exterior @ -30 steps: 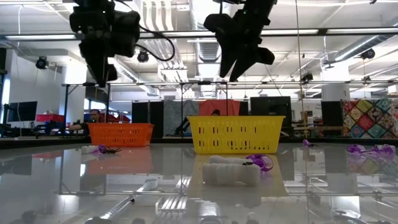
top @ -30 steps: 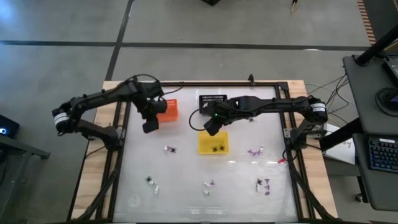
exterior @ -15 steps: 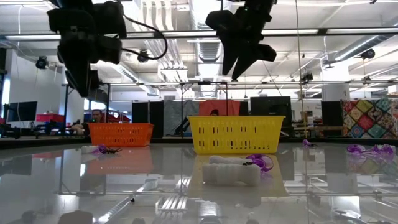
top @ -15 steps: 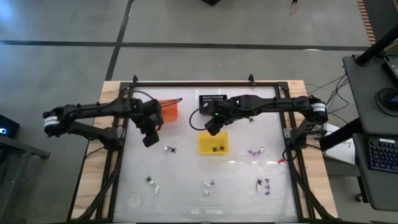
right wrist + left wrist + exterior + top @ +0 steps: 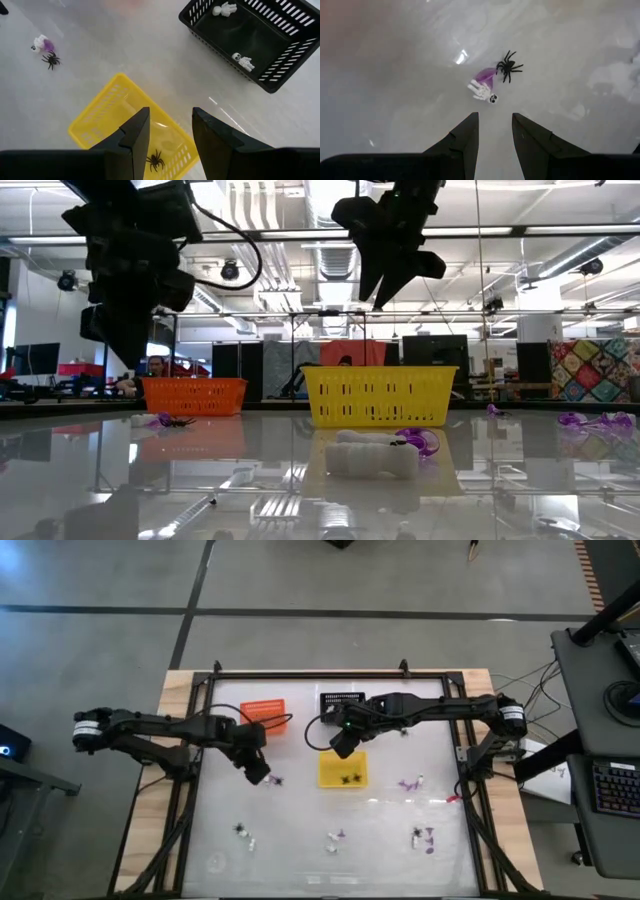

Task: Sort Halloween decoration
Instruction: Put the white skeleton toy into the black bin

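Nearest the front edge of the glossy white surface [image 5: 300,830], small clusters of Halloween decoration [image 5: 337,837] lie scattered and unsorted: purple bits, white skeleton pieces and a black spider or two, well apart from one another.

A little farther in, the left gripper [image 5: 258,768] hangs low, just beside one cluster made of a black spider [image 5: 508,66], a purple piece [image 5: 484,75] and a white skeleton [image 5: 482,91] lying touching. Its jaws are apart and empty, and they point at that cluster; I judge it is lining up a pick.

Beyond that sits the yellow basket [image 5: 342,768] with two spiders in it, which suggests it is the place for spiders. The right gripper [image 5: 340,743] hovers above its far rim, jaws apart and holding nothing, so it looks to be waiting over the basket.

Farther still stand the orange basket [image 5: 264,713] and the black basket [image 5: 341,701]; the black one holds two white skeletons [image 5: 245,61], so white pieces seem to go there. What the orange one holds I cannot tell.

The surface is framed by a dark rail on a wooden bench. Behind it the room is an open workshop with ceiling lights, monitors and a patchwork quilt [image 5: 590,370] on the right.
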Controlling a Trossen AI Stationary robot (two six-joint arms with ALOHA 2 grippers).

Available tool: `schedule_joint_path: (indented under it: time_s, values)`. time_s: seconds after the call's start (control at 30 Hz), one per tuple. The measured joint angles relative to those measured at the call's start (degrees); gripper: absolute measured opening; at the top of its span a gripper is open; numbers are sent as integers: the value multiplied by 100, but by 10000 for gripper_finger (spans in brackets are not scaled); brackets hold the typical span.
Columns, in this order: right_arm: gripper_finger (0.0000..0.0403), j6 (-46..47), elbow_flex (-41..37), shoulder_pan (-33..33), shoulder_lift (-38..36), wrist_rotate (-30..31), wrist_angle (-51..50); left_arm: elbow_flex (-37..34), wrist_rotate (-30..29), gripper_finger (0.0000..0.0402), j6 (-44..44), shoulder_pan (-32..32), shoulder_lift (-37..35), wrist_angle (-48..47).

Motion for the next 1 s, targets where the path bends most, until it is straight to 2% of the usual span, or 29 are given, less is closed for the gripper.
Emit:
schedule_joint_path:
  time_s: [0.17, 0.37, 0.63, 1.0]
  values:
    - [137, -72, 0, 2, 0, 7, -6, 42, -118, 100, -385, -131, 254, 255]
    - [137, -173, 0, 2, 0, 9, -111, 42, -138, 100, -441, -240, 715, 825]
    - [137, -195, -3, 64, 2, 15, -696, 45, -138, 100, -404, -389, 1150, 843]
    - [137, -243, -9, 193, 7, 22, -676, 45, -284, 100, -604, -391, 1542, 840]
